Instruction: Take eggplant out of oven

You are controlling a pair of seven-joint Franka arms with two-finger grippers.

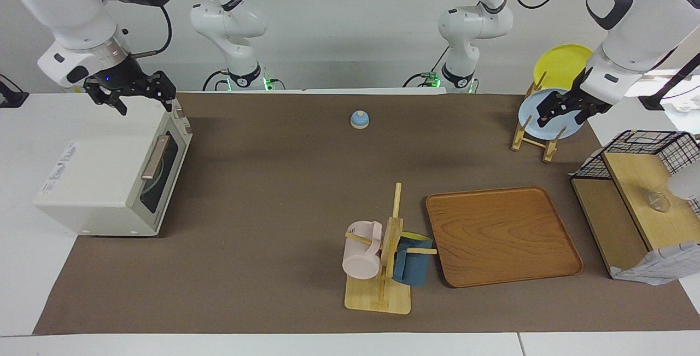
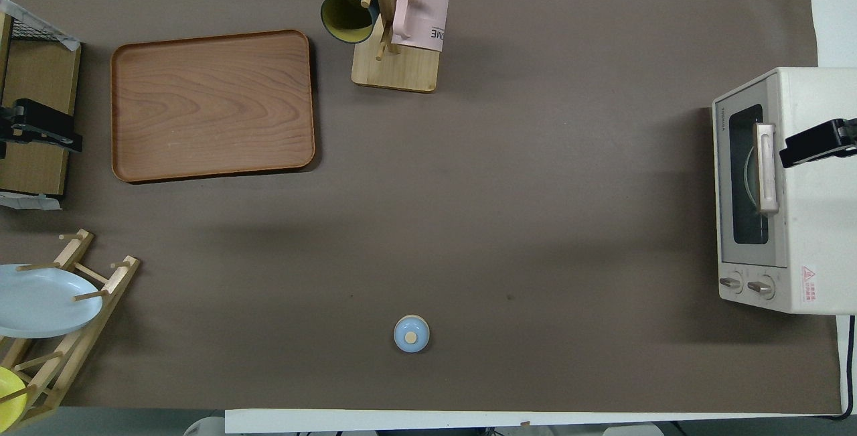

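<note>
Currently your right pincer (image 1: 143,96) hangs spread above the closed oven (image 1: 112,175); your left pincer (image 1: 563,110), also spread, waits by the wooden shelf.

- Brown mat (image 1: 273,192) is spread over the white table (image 1: 22,290).
- Wooden tray (image 1: 500,234) is laid flat on the mat, bare.
- Mug tree (image 1: 385,268) is set just beside the tray; a pink mug (image 1: 362,249) and a dark blue mug (image 1: 413,268) are hung on its pegs.
- Small blue bell (image 1: 359,120) is placed nearer to the robots, well apart from the tray.
- Wooden dish rack (image 1: 533,140) is loaded with a pale blue plate (image 1: 538,110) and a yellow plate (image 1: 560,63).
- Wire basket (image 1: 664,145) is seen on a wooden shelf (image 1: 629,208).
</note>
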